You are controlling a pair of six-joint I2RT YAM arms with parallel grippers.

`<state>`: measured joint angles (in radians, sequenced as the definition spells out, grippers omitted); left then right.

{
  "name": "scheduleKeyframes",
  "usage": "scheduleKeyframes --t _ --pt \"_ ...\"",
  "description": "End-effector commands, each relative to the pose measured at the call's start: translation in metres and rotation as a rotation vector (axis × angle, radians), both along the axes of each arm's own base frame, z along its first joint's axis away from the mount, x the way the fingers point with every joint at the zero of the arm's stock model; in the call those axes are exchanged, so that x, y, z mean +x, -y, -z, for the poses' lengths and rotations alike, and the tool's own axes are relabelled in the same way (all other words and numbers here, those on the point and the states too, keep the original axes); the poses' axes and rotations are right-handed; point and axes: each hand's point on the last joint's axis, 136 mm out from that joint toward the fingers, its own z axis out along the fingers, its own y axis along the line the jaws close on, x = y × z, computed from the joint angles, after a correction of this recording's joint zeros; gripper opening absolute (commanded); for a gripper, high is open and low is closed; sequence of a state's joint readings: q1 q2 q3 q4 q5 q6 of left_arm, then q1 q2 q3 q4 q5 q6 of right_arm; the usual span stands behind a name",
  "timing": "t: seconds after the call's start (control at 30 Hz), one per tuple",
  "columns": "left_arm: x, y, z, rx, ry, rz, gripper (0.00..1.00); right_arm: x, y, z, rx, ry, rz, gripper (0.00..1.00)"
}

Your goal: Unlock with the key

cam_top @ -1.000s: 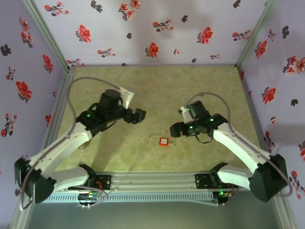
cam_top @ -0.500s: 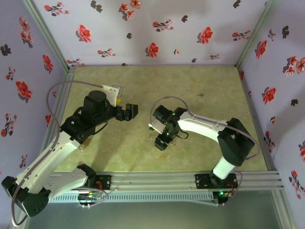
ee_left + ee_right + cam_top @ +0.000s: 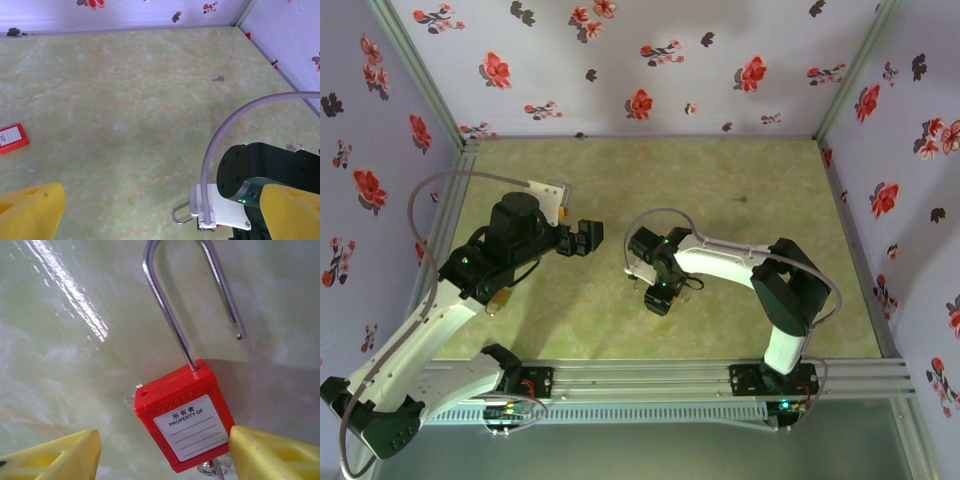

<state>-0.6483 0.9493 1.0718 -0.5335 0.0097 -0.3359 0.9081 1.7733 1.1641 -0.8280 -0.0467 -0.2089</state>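
The red padlock (image 3: pixel 186 422) lies flat on the green floor, with a white "PROPERTY OF" label facing up. Its steel shackle (image 3: pixel 170 315) is sprung open, one end free. A key ring (image 3: pixel 212 470) pokes out under the lock body. My right gripper (image 3: pixel 165 450) is open and straddles the lock; the right yellow finger (image 3: pixel 275 455) sits against the lock's side and the left finger (image 3: pixel 55 457) stands apart. From above, the right gripper (image 3: pixel 660 296) covers the lock. My left gripper (image 3: pixel 582 237) hovers open and empty to the left, and its camera catches the shackle (image 3: pixel 181 214) under the right arm.
A second red padlock lies on the floor at the left of the left wrist view. A small dark speck (image 3: pixel 218 78) lies farther off near the right wall. The right arm's grey cable (image 3: pixel 225 135) arcs over the lock area. Floral walls enclose the floor.
The right arm has swung left and folded down, bringing its gripper over the padlock. The left arm has drawn back slightly to the left.
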Motion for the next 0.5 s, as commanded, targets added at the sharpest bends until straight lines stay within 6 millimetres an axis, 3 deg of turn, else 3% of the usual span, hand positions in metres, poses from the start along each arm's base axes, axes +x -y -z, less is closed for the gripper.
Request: scheduleKeyframes --t 0.0,0.47 --pt "0.001 -0.007 -0.013 0.007 0.039 -0.016 1.0 0.006 0.004 0.007 -0.049 0.028 0.009 0.66" --pt "0.0 -0.008 -0.013 0.006 0.039 -0.016 1.0 0.01 0.003 -0.028 -0.034 0.06 -0.017 0.72"
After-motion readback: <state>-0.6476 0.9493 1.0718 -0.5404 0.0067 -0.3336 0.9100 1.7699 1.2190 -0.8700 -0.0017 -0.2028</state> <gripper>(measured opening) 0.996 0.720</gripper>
